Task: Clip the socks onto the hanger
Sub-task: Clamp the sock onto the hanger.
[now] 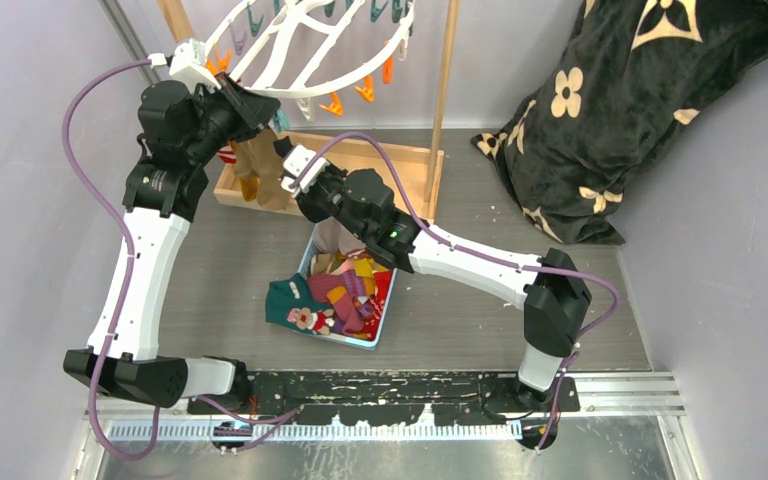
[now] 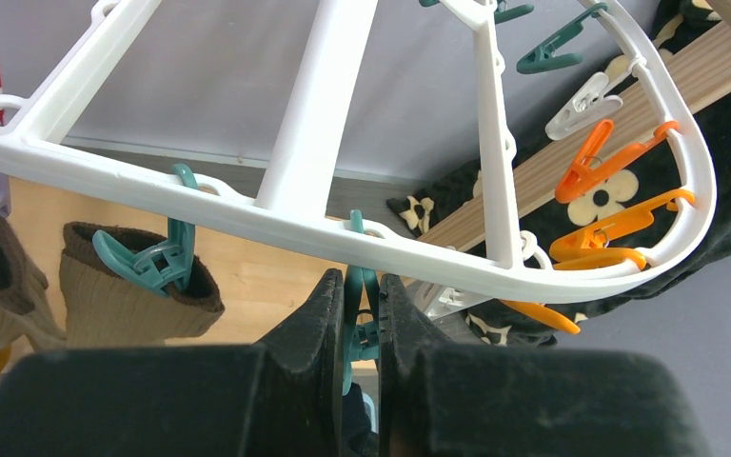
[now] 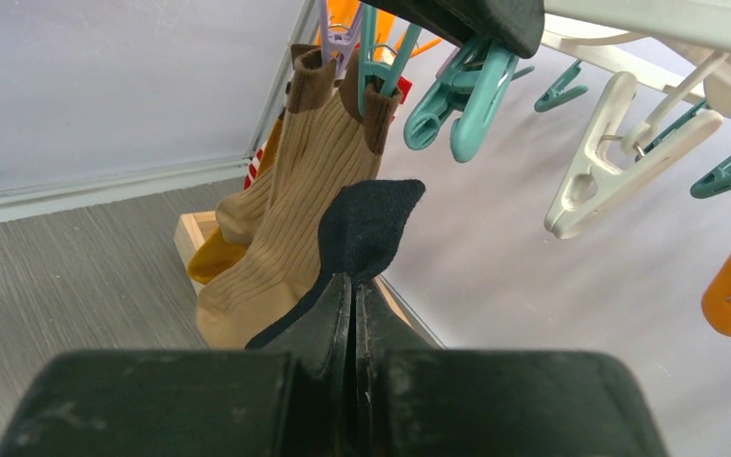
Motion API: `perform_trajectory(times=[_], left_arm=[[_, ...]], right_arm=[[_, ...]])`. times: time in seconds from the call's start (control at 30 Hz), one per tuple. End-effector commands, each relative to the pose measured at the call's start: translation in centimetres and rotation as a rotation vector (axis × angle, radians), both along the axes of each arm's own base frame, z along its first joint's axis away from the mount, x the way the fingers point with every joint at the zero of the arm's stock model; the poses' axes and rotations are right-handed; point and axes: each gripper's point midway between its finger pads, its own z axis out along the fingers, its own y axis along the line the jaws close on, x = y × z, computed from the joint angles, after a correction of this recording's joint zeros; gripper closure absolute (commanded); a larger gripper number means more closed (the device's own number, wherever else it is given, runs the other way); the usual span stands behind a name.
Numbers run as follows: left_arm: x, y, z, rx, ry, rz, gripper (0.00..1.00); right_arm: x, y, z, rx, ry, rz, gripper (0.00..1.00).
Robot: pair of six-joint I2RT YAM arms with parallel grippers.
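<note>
the left fingers (image 2: pixel 331 305) clench a teal plastic clip (image 2: pixel 360 328) on the white plastic oval hanger (image 2: pixel 247 211). the right fingers (image 3: pixel 336 309) pinch a black fabric sock (image 3: pixel 373 221) rising just above them, short of the clip. the floppy tip could fold past the jaws, or the squeeze could slip and snap the clip shut empty.

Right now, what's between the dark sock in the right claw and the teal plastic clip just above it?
Nothing: the right wrist view shows a bare gap between the dark fabric sock and the teal plastic clip, only grey wall behind.
</note>
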Motion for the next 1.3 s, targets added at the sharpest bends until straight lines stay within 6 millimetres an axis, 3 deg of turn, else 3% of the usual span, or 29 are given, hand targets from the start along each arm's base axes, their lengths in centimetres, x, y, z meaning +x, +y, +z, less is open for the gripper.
perform_trajectory(times=[0.0,0.43,1.03,1.27], left_arm=[[-1.1,0.5,3.5,-0.011,-0.115,0.012,0.95],[-1.1,0.4,3.2,-0.012,-0.109,0.008,0.95],[-1.1,0.4,3.5,-0.016,-0.117,0.011,0.95],[-1.1,0.4,3.5,-0.016,-0.116,0.011,0.95]], right_arm=[[-1.0,-1.3,6.4,0.090,-0.100,-0.005,0.99],[-0.5,-1.2,7.3,0.075,-0.129,-0.031,0.99],[-0.8,-2.7,6.6,0.031,-0.138,-0.058,0.99],[-0.9,-2.5,7.7,0.057,-0.145,-0.050,0.99]])
